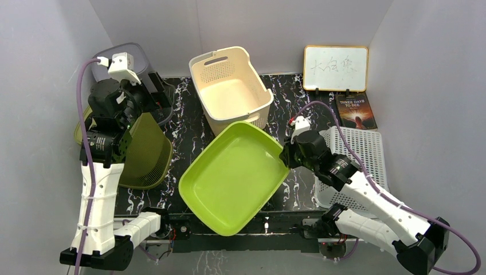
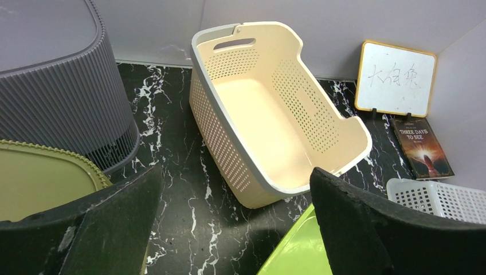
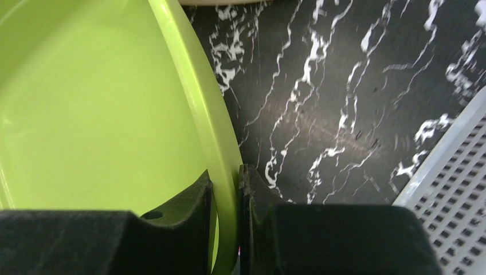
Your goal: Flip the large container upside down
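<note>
While the right gripper [image 3: 226, 175] clamps the tub's [image 1: 232, 175] rim, the left gripper [image 2: 236, 172] gapes.
A basket [image 2: 269, 109] sits just ahead of its spread fingers [image 2: 349, 217].

book [image 2: 423, 148] titled "three days to see"

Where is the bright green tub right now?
In the top view the green tub sits at the table's near centre, just in front of the cream basket, with the right gripper clamped on its right rim.
</note>
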Controlling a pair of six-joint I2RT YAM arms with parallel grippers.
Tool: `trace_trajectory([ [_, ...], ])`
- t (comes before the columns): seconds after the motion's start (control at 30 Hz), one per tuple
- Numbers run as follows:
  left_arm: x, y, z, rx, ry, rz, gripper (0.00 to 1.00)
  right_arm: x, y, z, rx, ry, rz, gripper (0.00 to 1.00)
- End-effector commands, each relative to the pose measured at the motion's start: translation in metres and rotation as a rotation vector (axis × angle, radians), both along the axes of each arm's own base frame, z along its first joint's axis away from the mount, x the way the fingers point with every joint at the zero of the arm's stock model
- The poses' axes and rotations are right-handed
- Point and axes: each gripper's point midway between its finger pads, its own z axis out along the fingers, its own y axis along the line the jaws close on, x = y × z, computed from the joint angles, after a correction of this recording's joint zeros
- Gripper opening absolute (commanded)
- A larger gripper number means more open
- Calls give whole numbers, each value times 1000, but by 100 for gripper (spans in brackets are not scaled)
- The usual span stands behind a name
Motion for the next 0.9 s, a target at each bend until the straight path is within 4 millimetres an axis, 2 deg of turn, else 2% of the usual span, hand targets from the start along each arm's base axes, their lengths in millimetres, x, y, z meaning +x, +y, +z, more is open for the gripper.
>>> trace_trajectory([
  [0.0,1,-4,3,-9,-19,-17,98,8,10,20,198,-28,-119,0],
  [0.2,-1,-4,-8,-3,2,-23,98,16,-11,-17,211,33,-350,0],
  [0.37,-3,-2,-14,12,19,-21,98,22,-20,-38,154,50,-423,0],
  [0.4,-4,-3,-14,13,20,-23,98,23,-20,-42,143,57,-426,4],
  [0.47,-4,-3,-16,16,25,-27,98,23,-20,-49,123,74,-435,21],
  [0.53,-4,-4,-17,16,28,-29,98,22,-21,-53,102,86,-440,41],
  [0.67,-4,-4,-22,18,40,-32,98,23,-29,-46,42,67,-455,52],
  [0.77,-3,-5,-26,18,50,-36,98,26,-32,-27,18,20,-452,53],
  [0.87,-1,-6,-32,17,67,-39,98,28,-21,-8,10,-17,-384,53],
])
